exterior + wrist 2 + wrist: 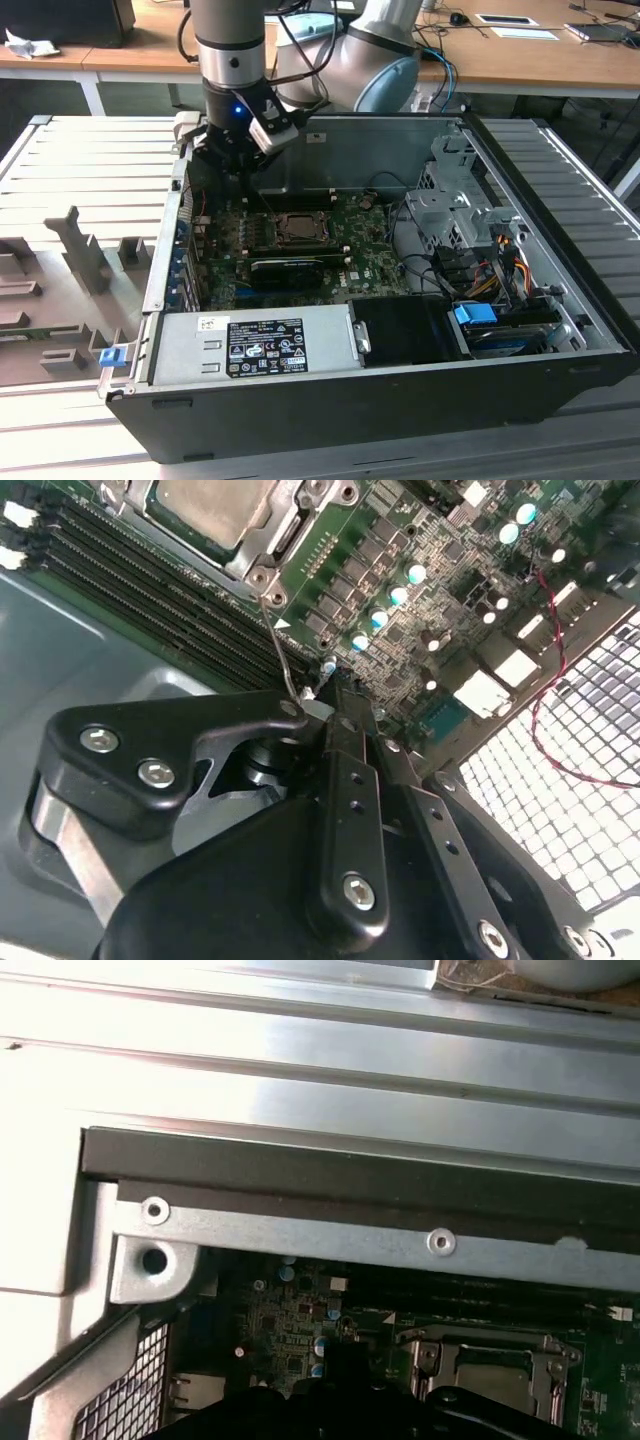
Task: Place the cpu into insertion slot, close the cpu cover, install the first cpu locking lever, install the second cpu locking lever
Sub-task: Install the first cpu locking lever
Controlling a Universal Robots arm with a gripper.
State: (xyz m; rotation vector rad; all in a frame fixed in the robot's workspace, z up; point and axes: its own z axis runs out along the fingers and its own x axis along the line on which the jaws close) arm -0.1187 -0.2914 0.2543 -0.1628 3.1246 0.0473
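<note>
On the exterior view's left, grey holder blocks (pixel 85 255) stand on the ribbed metal worktop (pixel 90 150), with a blue clip (pixel 110 353) just beside the open computer case (pixel 400 400). The end effector (pixel 243 180) hangs inside the case's far left corner, over the green motherboard (pixel 375 262). In the second wrist view its fingers (pixel 345 780) are drawn together, and the free end of a thin wire locking lever (pixel 278 645) sits at their tips. Whether they pinch it I cannot tell. Further right, the cpu (pixel 297 228) lies in the insertion slot (pixel 322 238), with the cpu cover (pixel 268 560) folded flat over it. Memory slots (pixel 150 590) run alongside, and a black graphics card (pixel 285 268) lies nearer. At far right are a drive cage (pixel 450 205) and coloured cables (pixel 510 255).
</note>
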